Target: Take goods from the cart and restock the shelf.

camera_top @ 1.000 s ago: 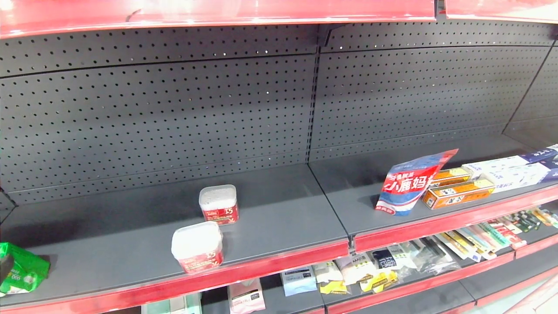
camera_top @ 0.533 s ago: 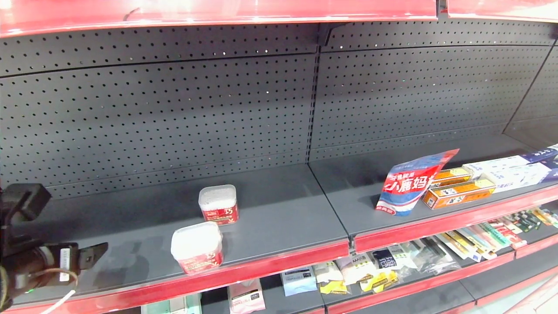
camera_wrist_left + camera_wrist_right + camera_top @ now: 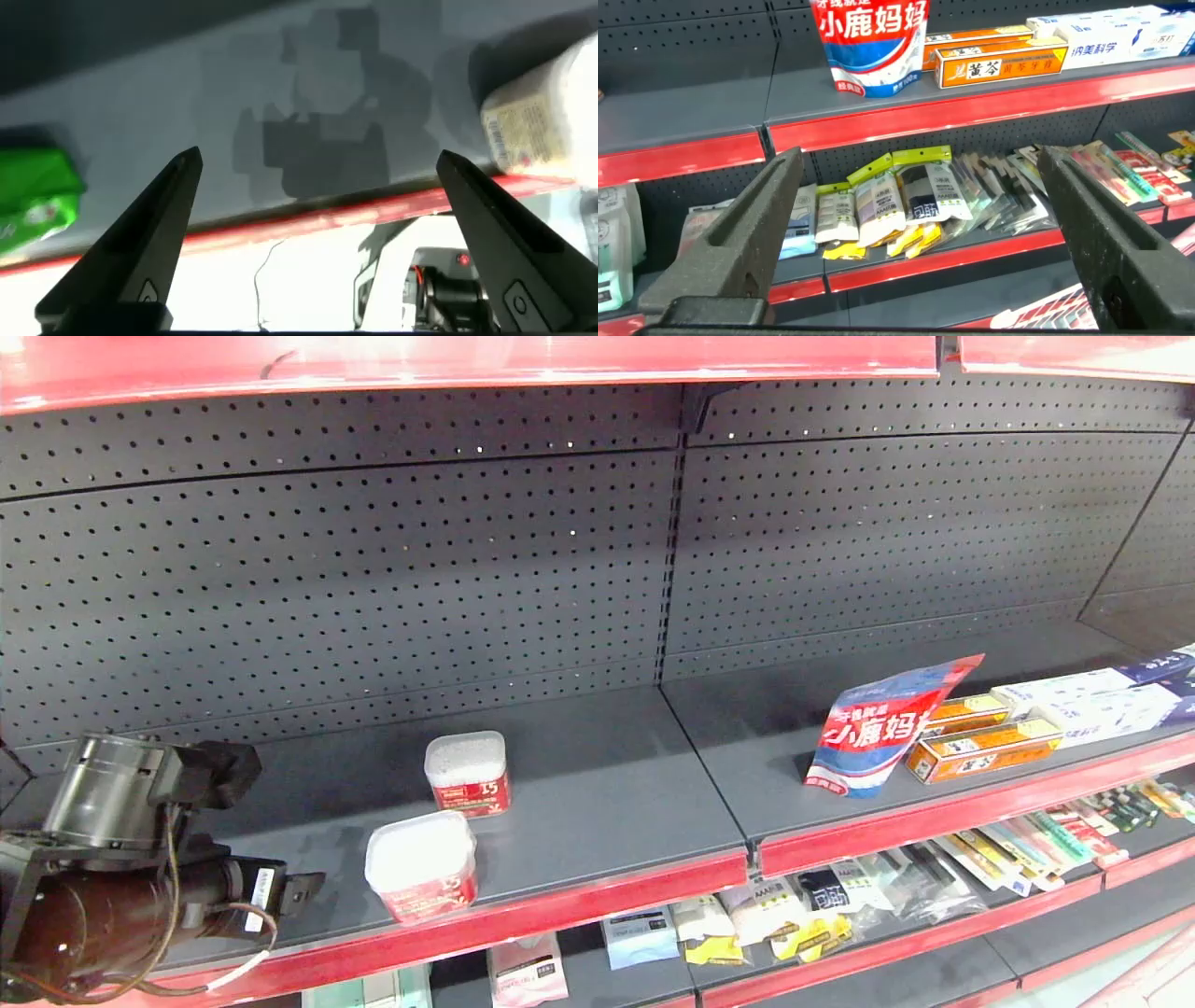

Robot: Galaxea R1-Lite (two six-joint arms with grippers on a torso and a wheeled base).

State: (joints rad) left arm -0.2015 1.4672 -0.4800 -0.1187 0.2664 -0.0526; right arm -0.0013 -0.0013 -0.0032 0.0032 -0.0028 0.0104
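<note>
My left gripper point(image 3: 320, 157) is open with nothing between its fingers, held over the front of the grey shelf board point(image 3: 280, 84). A green packet point(image 3: 33, 196) lies on the board off to one side of it, and a white-lidded tub point(image 3: 537, 112) stands on the other side. In the head view the left arm point(image 3: 131, 887) is at the shelf's left end, left of the near tub point(image 3: 422, 864). A second tub point(image 3: 464, 773) stands behind it. My right gripper point(image 3: 920, 154) is open and empty, facing the shelf front below a blue and red pouch point(image 3: 871, 42).
The pouch point(image 3: 878, 728) leans on orange boxes point(image 3: 980, 751), with white and blue boxes point(image 3: 1102, 705) farther right. The lower shelf point(image 3: 896, 947) holds several hanging packets. The board between the tubs and the pouch point(image 3: 616, 784) is bare. A red upper shelf point(image 3: 467, 364) hangs overhead.
The left arm has come into the head view from the lower left and moved right and down along the shelf. It now hides the spot where the green packet lay.
</note>
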